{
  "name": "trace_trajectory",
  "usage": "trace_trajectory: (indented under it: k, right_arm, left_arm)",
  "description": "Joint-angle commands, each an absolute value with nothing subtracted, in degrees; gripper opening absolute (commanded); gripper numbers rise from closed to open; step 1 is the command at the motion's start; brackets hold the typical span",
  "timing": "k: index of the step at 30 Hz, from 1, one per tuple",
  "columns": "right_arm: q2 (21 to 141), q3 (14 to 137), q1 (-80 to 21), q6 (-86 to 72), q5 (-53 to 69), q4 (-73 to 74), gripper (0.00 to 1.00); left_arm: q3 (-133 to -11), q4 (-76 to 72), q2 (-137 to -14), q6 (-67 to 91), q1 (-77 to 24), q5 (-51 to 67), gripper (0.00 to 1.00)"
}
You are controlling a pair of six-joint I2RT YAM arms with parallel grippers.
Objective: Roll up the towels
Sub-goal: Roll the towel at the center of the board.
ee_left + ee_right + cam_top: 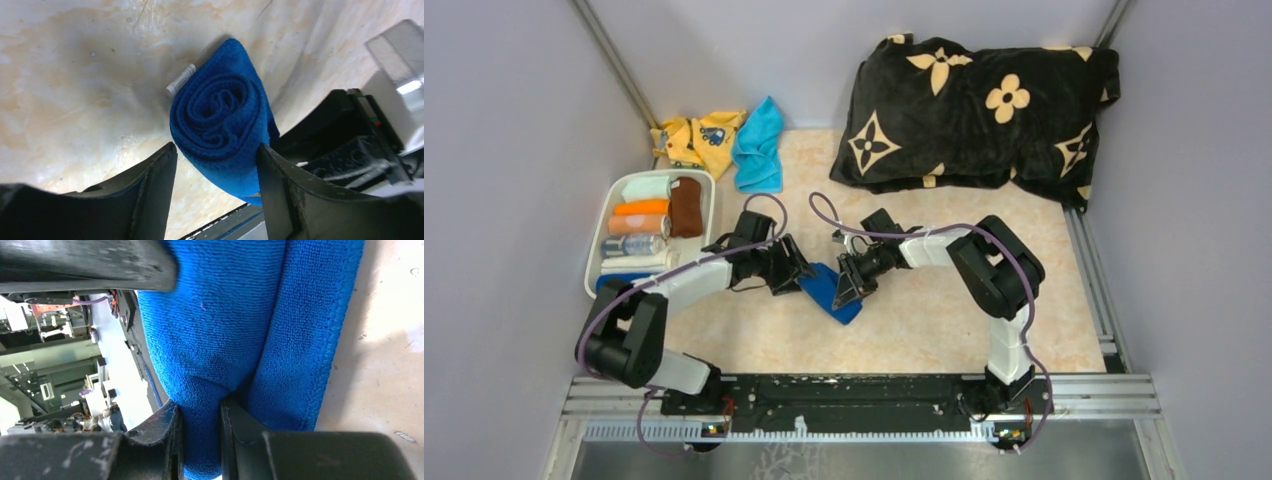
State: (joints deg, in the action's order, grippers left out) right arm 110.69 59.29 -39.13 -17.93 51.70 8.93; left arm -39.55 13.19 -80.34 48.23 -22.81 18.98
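One roll holds because I clench the right pincer (200,412) on the blue towel (225,315), the left pincer (217,192) released astride it.

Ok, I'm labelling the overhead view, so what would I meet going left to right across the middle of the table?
White bin → left gripper → dark blue towel → right gripper.
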Motion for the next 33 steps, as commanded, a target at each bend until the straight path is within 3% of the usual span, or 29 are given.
trace_trajectory:
  k: [1,7,12,17,27,30,33]
  right_arm:
    - [111.89,58.76,-39.59,-18.46,48.51,14.30,0.14]
    - [100.21,58.56,-40.23,-14.57,30.86,18.92,0.43]
    - [88.94,59.89,-46.38,-8.60,11.81,22.25,0.51]
    - [85.13,61.34,-55.65,-3.58,-4.56,22.27,0.60]
    - [94.65,61.43,-64.89,-0.64,-12.87,20.50,0.62]
    - [98.64,59.65,-64.91,-1.56,-12.77,19.54,0.57]
    - [100.09,58.15,-64.15,-1.98,-10.93,18.88,0.45]
  left_arm:
    - [-39.41,10.64,-85.36,48.30,-23.80,20.84,0.62]
    - [-40.57,11.59,-90.30,46.83,-23.80,19.48,0.55]
    - [-40.79,12.64,-92.28,46.27,-23.75,18.41,0.54]
    - [-41.42,13.51,-92.94,45.99,-23.81,17.64,0.55]
    - [-42.15,14.33,-93.32,45.46,-23.88,16.87,0.59]
    - [-42.42,14.28,-93.30,45.35,-23.91,17.04,0.61]
    - [-42.47,13.86,-92.63,45.59,-23.88,17.58,0.64]
